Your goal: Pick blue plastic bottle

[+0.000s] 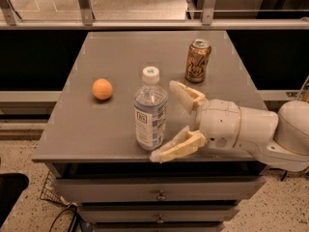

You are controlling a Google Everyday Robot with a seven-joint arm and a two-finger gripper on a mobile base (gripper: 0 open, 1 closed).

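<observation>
The blue plastic bottle [150, 111] stands upright near the front edge of the grey table [120, 52]. It is clear, with a white cap and a blue-and-white label. My gripper [166, 122] comes in from the right at table height, open, just to the right of the bottle. One cream finger [186, 94] reaches behind the bottle's right side and the other [176, 149] lies at the front beside its base. The bottle sits partly between the fingertips, and nothing is held.
A gold-brown drink can [198, 61] stands behind the gripper at the back right. An orange ball [102, 89] lies to the bottle's left. Drawers [159, 192] are below the table front. A rail with glass panels [145, 23] runs behind the table.
</observation>
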